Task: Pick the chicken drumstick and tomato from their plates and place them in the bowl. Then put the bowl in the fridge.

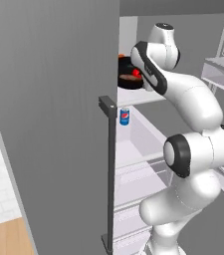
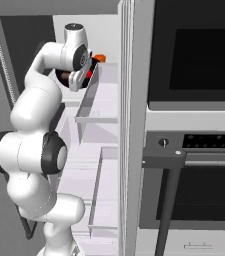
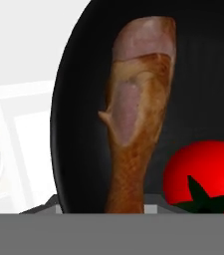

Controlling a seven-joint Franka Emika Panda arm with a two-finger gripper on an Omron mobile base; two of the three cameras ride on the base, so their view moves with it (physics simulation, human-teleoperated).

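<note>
Hand: reaching into the open fridge (image 1: 58, 124) at the upper shelf (image 1: 133, 97); the fingertips are not showing, so I cannot tell whether it is gripping the bowl or has let go.
Bowl (image 3: 83, 74): one, black, over the shelf, back from its front edge, right under the hand.
Drumstick (image 3: 136, 109): one, lying along the bowl's middle.
Tomato (image 3: 203, 174): one, lying just beside the drumstick's thin end, not quite touching.
Can (image 1: 125, 116): one, blue, standing below the shelf near the door's edge.
Oven (image 2: 194, 125): one, black, standing beside the fridge.
</note>
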